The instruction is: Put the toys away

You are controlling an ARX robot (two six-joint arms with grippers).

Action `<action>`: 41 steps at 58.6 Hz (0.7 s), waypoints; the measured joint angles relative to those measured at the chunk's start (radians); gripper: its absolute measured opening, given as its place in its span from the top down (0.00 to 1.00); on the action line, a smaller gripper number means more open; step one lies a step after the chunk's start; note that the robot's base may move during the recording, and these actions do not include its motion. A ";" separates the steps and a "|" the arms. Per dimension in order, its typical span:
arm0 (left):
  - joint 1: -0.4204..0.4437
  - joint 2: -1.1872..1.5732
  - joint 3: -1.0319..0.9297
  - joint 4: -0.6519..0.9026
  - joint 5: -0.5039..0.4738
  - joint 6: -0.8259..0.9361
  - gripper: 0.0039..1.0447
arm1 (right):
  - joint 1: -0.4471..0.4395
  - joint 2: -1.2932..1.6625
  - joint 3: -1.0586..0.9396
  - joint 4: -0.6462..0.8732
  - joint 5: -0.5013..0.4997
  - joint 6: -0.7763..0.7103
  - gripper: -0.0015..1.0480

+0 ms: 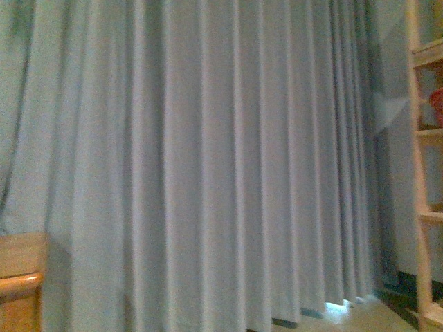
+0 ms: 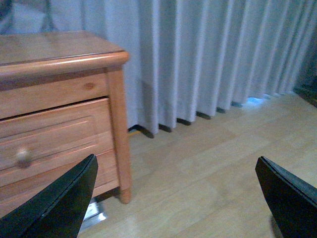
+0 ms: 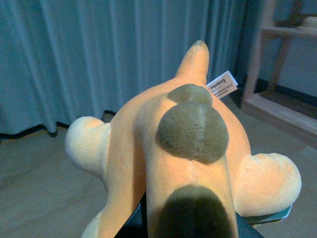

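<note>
In the right wrist view an orange-yellow plush toy [image 3: 183, 148] with brownish round patches, stubby pale limbs and a white sewn-in label fills most of the picture. My right gripper [image 3: 190, 230] is shut on the plush toy and holds it above the wooden floor; the fingers are mostly hidden under the plush. In the left wrist view my left gripper [image 2: 181, 198] is open and empty, its two black fingertips [image 2: 59, 203] wide apart above the floor. Neither arm shows in the front view.
A grey pleated curtain [image 1: 208, 159] fills the front view. A wooden drawer cabinet [image 2: 54, 114] with a round knob stands near the left gripper. A light wooden shelf unit [image 1: 426, 173] stands at the right and shows in the right wrist view [image 3: 277, 74] too.
</note>
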State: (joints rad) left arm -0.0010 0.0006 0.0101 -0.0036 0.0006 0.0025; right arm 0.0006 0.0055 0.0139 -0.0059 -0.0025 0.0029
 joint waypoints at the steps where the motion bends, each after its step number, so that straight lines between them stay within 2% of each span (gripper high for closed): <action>1: 0.000 0.000 0.000 0.000 -0.001 0.000 0.06 | 0.000 0.000 0.000 0.000 0.000 0.000 0.90; 41: 0.000 0.000 0.000 0.000 -0.001 0.000 0.06 | 0.000 -0.001 0.000 0.000 0.002 0.000 0.90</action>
State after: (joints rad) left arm -0.0010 0.0006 0.0101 -0.0036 -0.0006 0.0025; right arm 0.0006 0.0048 0.0139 -0.0059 -0.0002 0.0029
